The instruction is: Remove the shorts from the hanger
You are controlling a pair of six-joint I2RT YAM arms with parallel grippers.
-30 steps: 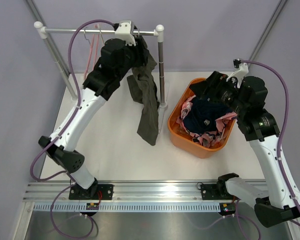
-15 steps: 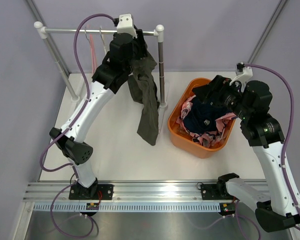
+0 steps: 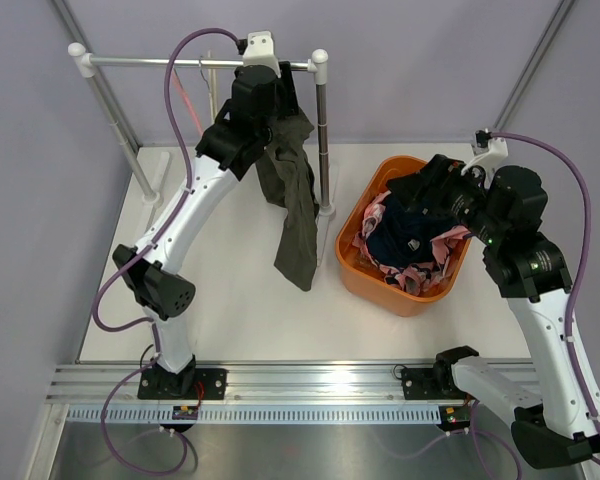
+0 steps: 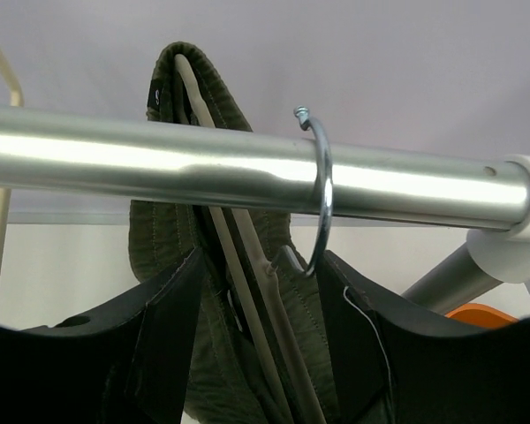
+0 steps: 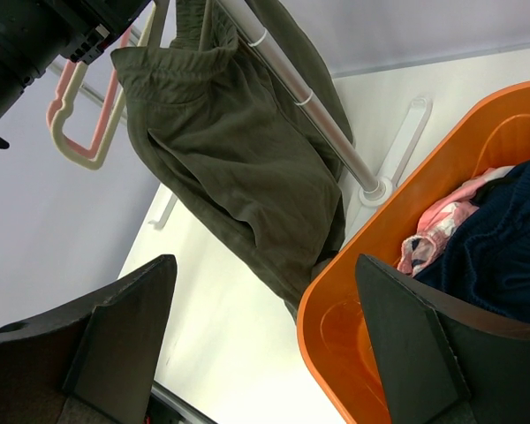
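Starting nearest the bases, the right tool (image 5: 263, 274) is seen spread wide and empty above the white counter (image 3: 230, 300) and the orange plastic basket (image 3: 355, 275). In the basket, the pink blotched cloth shorts (image 3: 375, 212) and the plain dark navy shorts (image 3: 405, 240) are already heaped. Farther back, the plain olive green shorts (image 3: 298, 215) are draped on the cream hanger (image 4: 247, 265). Its steel hook (image 4: 322, 194) is looped over the silver metal rail (image 4: 115, 163). At the rail, the left tool (image 4: 261, 265) is set astride hanger and cloth, jaws parted and not yet pressed together. If the jaws are closed here, hanger and fabric may be pinched as one, so the hook could be dragged along or lifted off the rail. A thin fold could also be slipped free, leaving the shorts bunched on the hanger. Against the picture a second ago, the left arm has been shifted slightly at the rail, the right arm drawn slightly back, and the olive shorts left unmoved.
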